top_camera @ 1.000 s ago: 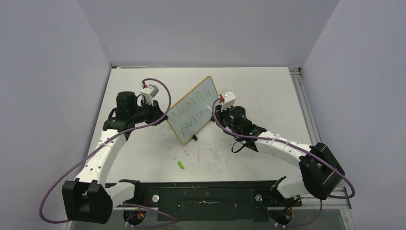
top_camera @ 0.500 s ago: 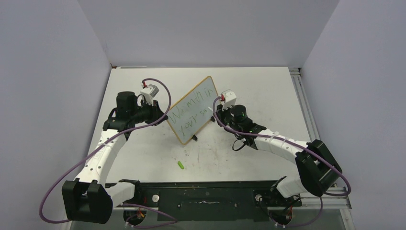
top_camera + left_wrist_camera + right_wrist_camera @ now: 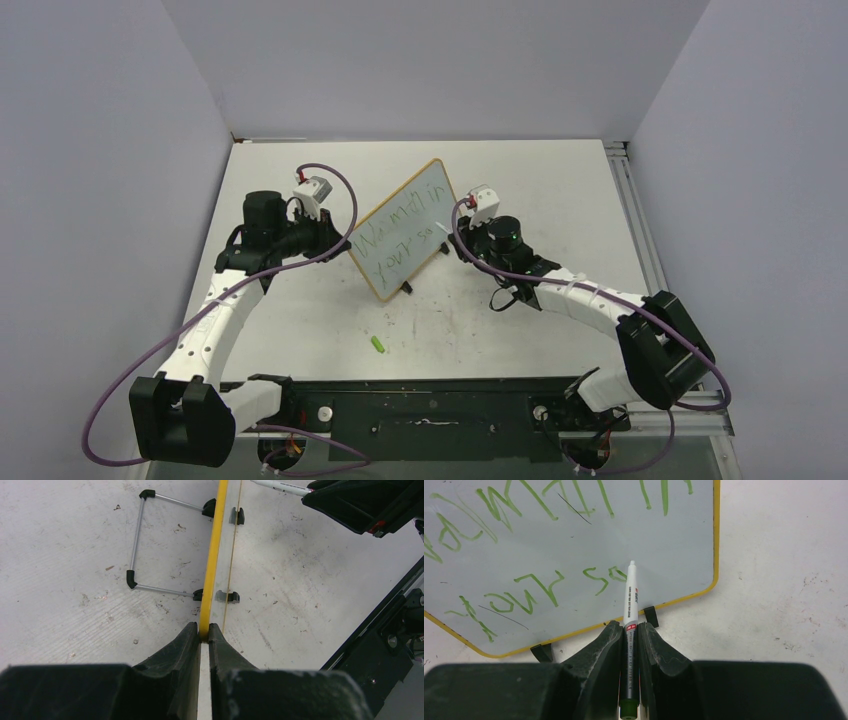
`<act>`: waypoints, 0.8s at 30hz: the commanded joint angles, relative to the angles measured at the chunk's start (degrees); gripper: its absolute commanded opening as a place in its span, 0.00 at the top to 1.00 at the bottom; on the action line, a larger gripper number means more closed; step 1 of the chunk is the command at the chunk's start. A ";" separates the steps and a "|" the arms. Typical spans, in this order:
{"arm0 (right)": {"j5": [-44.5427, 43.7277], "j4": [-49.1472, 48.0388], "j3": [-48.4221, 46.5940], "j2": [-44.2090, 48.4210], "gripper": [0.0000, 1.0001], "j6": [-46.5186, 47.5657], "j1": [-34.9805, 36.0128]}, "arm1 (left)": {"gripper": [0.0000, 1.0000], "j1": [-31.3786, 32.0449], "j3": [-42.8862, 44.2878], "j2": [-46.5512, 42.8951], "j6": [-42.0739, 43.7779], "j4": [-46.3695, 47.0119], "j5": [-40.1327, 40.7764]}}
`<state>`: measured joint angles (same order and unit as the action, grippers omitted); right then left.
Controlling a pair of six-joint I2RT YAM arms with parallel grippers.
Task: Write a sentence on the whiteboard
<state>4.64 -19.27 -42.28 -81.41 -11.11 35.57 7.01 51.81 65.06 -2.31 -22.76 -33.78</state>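
The whiteboard (image 3: 412, 215) stands tilted on the table, yellow-framed, its face toward my right arm. The sentence (image 3: 539, 587) runs across it in green, in two lines. My left gripper (image 3: 204, 632) is shut on the board's yellow edge (image 3: 215, 555), at the board's left end in the top view (image 3: 342, 240). My right gripper (image 3: 630, 629) is shut on a white marker (image 3: 631, 597). The marker's tip rests at the board's face just right of the last green letters of the lower line. In the top view the right gripper (image 3: 456, 234) is by the board's right end.
A small green marker cap (image 3: 378, 344) lies on the table in front of the board. The board's wire stand (image 3: 150, 540) reaches out behind it, with black feet (image 3: 651, 616) under the frame. A black rail (image 3: 430, 400) runs along the near edge.
My right gripper has shifted a little to the right along the lower line with the marker. The left arm and the board have not moved.
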 commanded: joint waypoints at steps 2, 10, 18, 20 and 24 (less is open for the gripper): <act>2.21 -3.93 -0.67 -1.09 0.95 -0.23 -0.38 | 1.00 -0.16 1.01 0.58 2.03 -2.47 1.08; 1.96 -4.26 -1.33 -2.86 0.95 -0.04 -0.30 | 1.00 -0.18 0.97 0.54 2.04 -2.48 1.15; 1.49 -5.19 -1.92 -3.61 0.95 -0.04 -0.22 | 1.00 -0.15 0.92 0.49 2.04 -2.52 1.08; 0.89 -5.22 -1.84 -3.01 0.95 -0.05 -0.22 | 1.00 -0.15 0.92 0.54 2.03 -2.53 1.08; 0.53 -5.08 -2.20 -2.70 0.95 0.20 -0.23 | 1.00 -0.15 0.88 0.47 1.99 -2.55 1.08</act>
<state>5.87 -20.64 -42.30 -85.17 -11.14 35.55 7.01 51.81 65.06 -2.31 -22.76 -33.78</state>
